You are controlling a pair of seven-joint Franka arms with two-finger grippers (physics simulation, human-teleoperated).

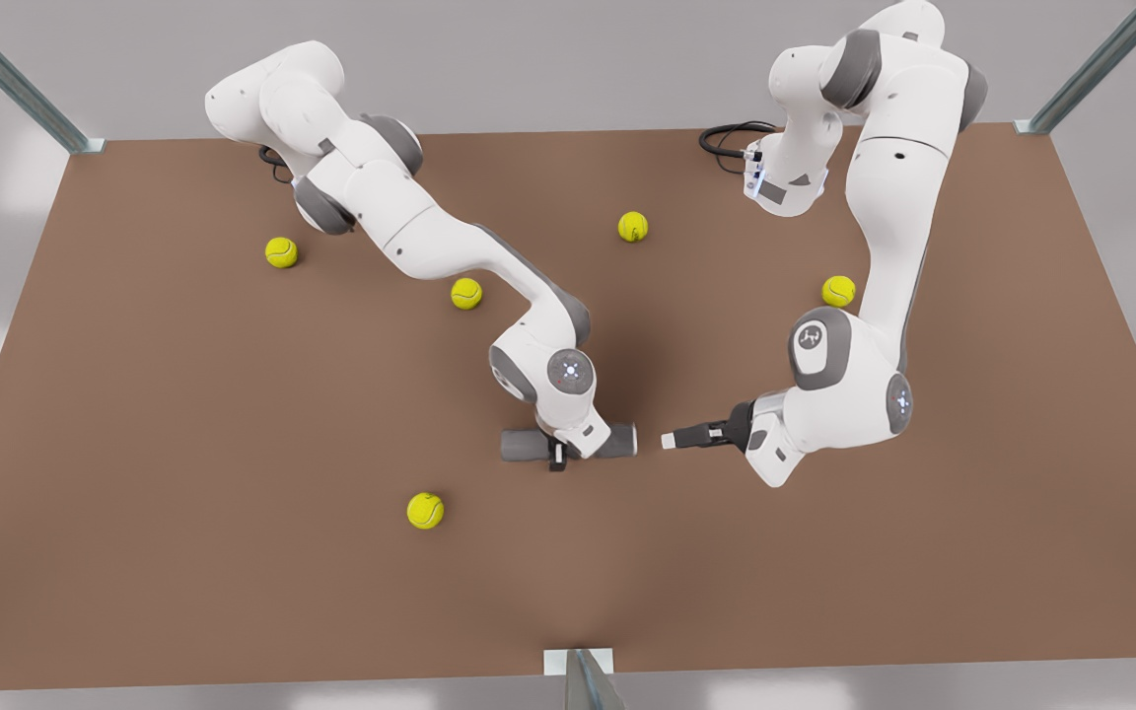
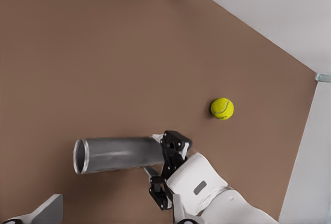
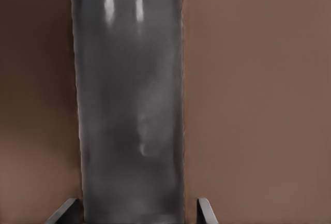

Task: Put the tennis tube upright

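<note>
Your tennis tube (image 1: 524, 446) lies flat on its side on the brown table (image 1: 233, 592), just below the centre of the front view, with its long axis running across the frame. The right gripper (image 1: 558, 452), on the arm that reaches in from the upper left of the front view, comes down over the tube partway along its length. In the right wrist view you see its two fingers (image 3: 204, 211) set against opposite sides of the grey tube (image 3: 129, 105), closed on it.

The left gripper (image 1: 672, 441) sits low over the table at the front view's right of the tube, pointing at the tube's nearer end but apart from it. You cannot tell how wide it stands. From the left wrist view you look into the tube's (image 2: 121, 154) pale-rimmed open end, with the right gripper (image 2: 164, 166) clamped on it farther along and a tennis ball (image 2: 222, 108) beyond. That same ball (image 1: 425, 510) lies at the lower left of the tube in the front view.
</note>
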